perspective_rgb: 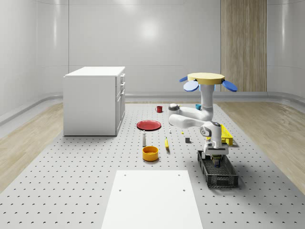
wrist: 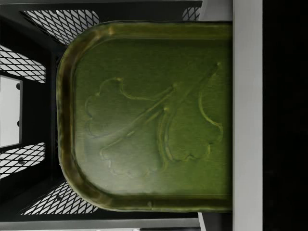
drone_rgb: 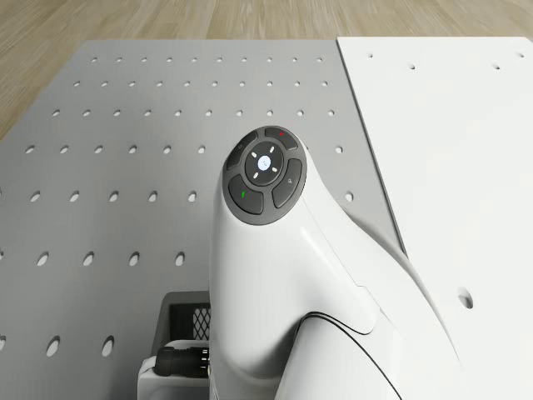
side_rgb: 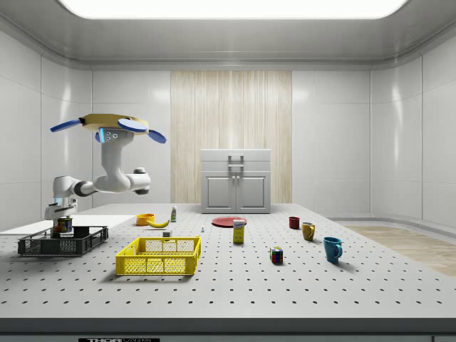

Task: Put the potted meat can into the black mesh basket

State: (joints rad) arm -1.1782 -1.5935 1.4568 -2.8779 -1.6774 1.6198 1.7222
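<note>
The potted meat can (side_rgb: 65, 226) has an olive-green embossed lid (wrist: 144, 115) and hangs upright just inside the black mesh basket (perspective_rgb: 224, 180), near the middle of its length. My gripper (perspective_rgb: 216, 158) points straight down and is shut on the can, whose base is hidden behind the basket wall (side_rgb: 43, 246). Mesh walls (wrist: 29, 62) surround the can. The drone (perspective_rgb: 206, 78) hovers above the table, behind the basket, and its white arm (drone_rgb: 275, 267) reaches forward and down.
A yellow basket (perspective_rgb: 226, 136) lies just behind the black one. An orange bowl (perspective_rgb: 150, 153), a banana (perspective_rgb: 167, 143), a white bottle (perspective_rgb: 144, 139) and a red plate (perspective_rgb: 149, 125) stand to the whole-scene view's left. A white slab (perspective_rgb: 152, 198) lies at the front and a white cabinet (perspective_rgb: 95, 101) at the back left.
</note>
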